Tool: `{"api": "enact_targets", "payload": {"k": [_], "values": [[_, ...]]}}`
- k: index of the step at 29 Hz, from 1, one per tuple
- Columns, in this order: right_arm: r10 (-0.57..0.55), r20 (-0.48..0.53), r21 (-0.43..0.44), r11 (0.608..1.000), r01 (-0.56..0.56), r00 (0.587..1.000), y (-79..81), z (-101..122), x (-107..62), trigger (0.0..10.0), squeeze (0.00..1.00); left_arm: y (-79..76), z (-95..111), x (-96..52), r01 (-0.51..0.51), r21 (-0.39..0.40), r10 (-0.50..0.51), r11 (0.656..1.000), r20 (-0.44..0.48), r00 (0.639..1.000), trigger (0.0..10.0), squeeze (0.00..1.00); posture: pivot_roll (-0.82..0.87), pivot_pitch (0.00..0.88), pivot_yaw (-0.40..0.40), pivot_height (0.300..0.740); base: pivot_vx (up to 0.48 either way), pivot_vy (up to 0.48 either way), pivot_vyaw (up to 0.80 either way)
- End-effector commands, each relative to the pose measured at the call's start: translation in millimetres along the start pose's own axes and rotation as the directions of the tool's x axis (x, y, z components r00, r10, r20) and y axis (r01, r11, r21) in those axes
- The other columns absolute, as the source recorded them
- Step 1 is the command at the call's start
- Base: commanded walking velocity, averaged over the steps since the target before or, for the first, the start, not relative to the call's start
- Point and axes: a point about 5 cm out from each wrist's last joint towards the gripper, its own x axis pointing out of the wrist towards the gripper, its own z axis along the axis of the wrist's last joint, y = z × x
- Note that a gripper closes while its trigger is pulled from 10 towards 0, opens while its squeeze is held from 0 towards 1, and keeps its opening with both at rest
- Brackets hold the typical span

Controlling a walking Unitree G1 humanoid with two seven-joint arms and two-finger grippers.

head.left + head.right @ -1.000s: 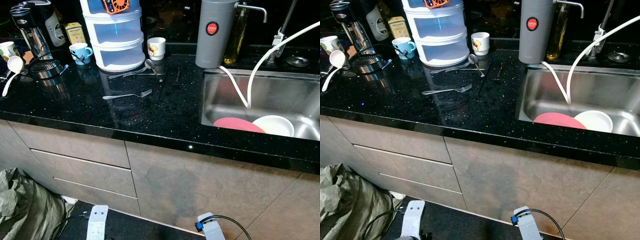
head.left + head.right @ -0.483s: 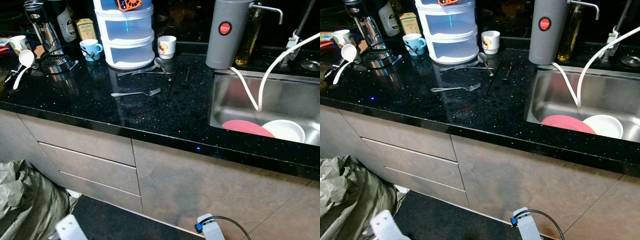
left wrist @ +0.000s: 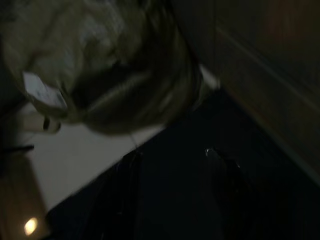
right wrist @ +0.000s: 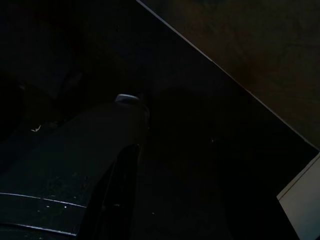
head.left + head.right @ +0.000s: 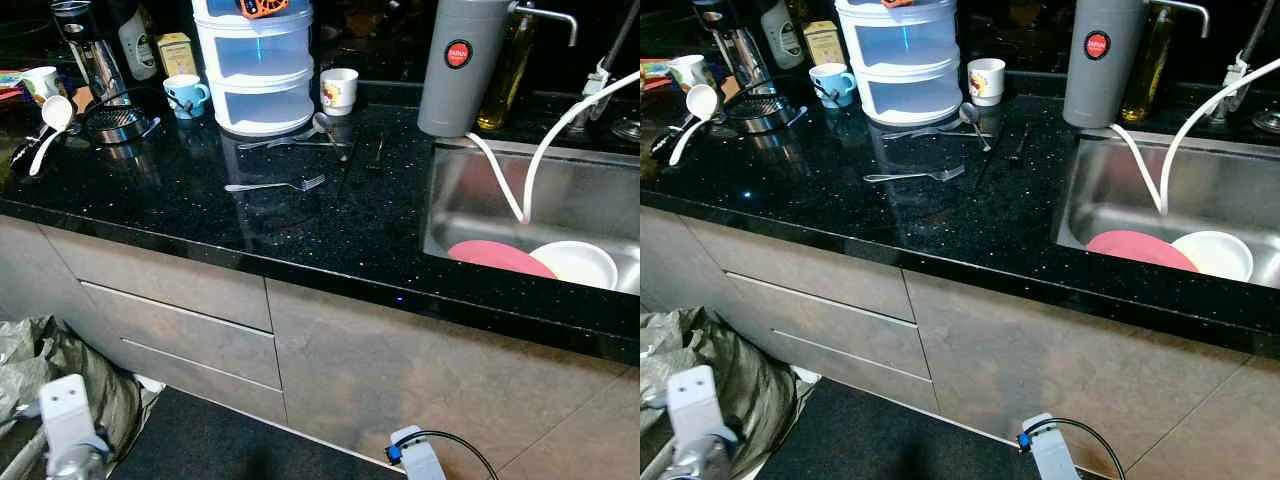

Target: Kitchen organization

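Both grippers are hanging low by the floor, and I can't tell whether either is open. Further back on the black bench [image 5: 300, 230], a fork [image 5: 276, 186] is lying flat near the drawer tower [image 5: 258, 65]; it's looking thin, stiff and slippery, so pinching mid-handle seems best.

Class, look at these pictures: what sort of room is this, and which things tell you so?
Most likely a home kitchen. A steel sink holding plates is set into a black worktop above drawers, cutlery such as a fork lies loose on it, and mugs stand at the back.
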Motion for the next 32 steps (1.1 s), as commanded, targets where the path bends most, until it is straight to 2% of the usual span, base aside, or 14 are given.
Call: {"api": "enact_targets", "payload": {"k": [1,2,3,5,6,8,10,15,18,21,23,24,28,32], "values": [[0.031,-0.022,0.009,0.999,-0.031,0.999,9.3,-5.8,0.0,10.0,0.00,7.4,24.0,2.7,-0.027,-0.041,0.031,0.999,0.111,0.993,10.0,0.00,-0.03,0.031,0.039,0.740,0.000,0.000,0.00],[0.031,-0.022,0.009,0.999,-0.031,0.999,9.3,-5.8,0.0,10.0,0.00,9.6,45.6,3.2,-0.045,-0.060,0.057,0.997,0.207,0.977,10.0,0.00,-0.03,0.031,0.036,0.740,0.000,0.000,0.00],[0.031,-0.022,0.009,0.999,-0.031,0.999,9.3,-5.8,0.0,10.0,0.00,9.6,45.6,3.2,-0.045,-0.060,0.057,0.997,0.207,0.977,10.0,0.00,-0.03,0.031,0.036,0.740,0.000,0.000,0.00],[0.032,-0.022,0.008,0.999,-0.032,0.999,8.9,-5.5,0.0,10.0,0.00,14.7,86.0,0.5,-0.090,-0.082,0.115,0.993,0.375,0.920,10.0,0.00,-0.02,0.030,0.033,0.740,0.000,0.000,0.00],[0.032,-0.022,0.008,0.999,-0.032,0.999,8.9,-5.5,0.0,10.0,0.00,14.7,86.0,0.5,-0.090,-0.082,0.115,0.993,0.375,0.920,10.0,0.00,-0.02,0.030,0.033,0.740,0.000,0.000,0.00],[0.033,-0.022,0.006,0.999,-0.033,0.999,8.7,-5.2,0.1,10.0,0.00,15.8,114.9,-4.0,-0.097,-0.095,0.131,0.991,0.478,0.869,10.0,0.00,-0.01,0.028,0.029,0.740,0.000,0.000,0.00],[0.034,-0.021,0.005,0.999,-0.034,0.999,8.7,-5.0,0.1,10.0,0.00,15.5,126.7,-6.4,-0.093,-0.094,0.128,0.991,0.518,0.845,10.0,0.00,-0.01,0.028,0.029,0.740,0.000,0.000,0.00],[0.035,-0.021,-0.001,0.999,-0.035,0.999,7.7,-4.1,0.1,10.0,0.00,-21.2,203.7,-33.3,0.140,0.004,-0.096,0.990,0.745,0.660,10.0,0.00,-0.01,0.018,0.024,0.740,0.000,0.000,0.00],[0.035,-0.021,-0.001,0.999,-0.035,0.999,7.6,-4.0,0.1,10.0,0.00,-27.9,211.9,-38.3,0.180,0.025,-0.134,0.983,0.767,0.628,10.0,0.00,-0.01,0.018,0.024,0.740,0.000,0.000,0.00],[0.035,-0.010,0.010,0.999,-0.034,0.999,7.6,-3.1,0.1,10.0,0.00,-60.3,250.5,-69.6,0.314,0.137,-0.277,0.940,0.843,0.461,10.0,0.00,-0.01,0.005,0.027,0.740,0.000,0.000,0.00],[0.035,-0.008,0.012,0.999,-0.034,0.999,7.8,-2.8,0.2,10.0,0.00,-73.0,263.3,-83.8,0.373,0.179,-0.330,0.910,0.859,0.392,10.0,0.00,-0.01,0.000,0.028,0.740,0.000,0.000,0.00],[0.035,-0.008,0.012,0.999,-0.034,0.999,7.8,-2.8,0.2,10.0,0.00,-73.0,263.3,-83.8,0.373,0.179,-0.330,0.910,0.859,0.392,10.0,0.00,-0.01,0.000,0.028,0.740,0.000,0.000,0.00],[0.039,-0.002,0.015,0.999,-0.038,0.999,8.6,-2.0,0.2,10.0,0.00,-94.6,277.2,-103.0,0.446,0.255,-0.412,0.858,0.860,0.302,10.0,0.00,-0.01,0.000,0.031,0.740,0.000,0.000,0.00],[0.044,-0.009,0.026,0.999,-0.043,0.999,9.1,-3.0,0.2,10.0,0.00,-110.4,280.7,-114.1,0.490,0.308,-0.472,0.816,0.844,0.256,10.0,0.00,-0.01,0.000,0.032,0.740,0.191,0.000,-0.20]]}}
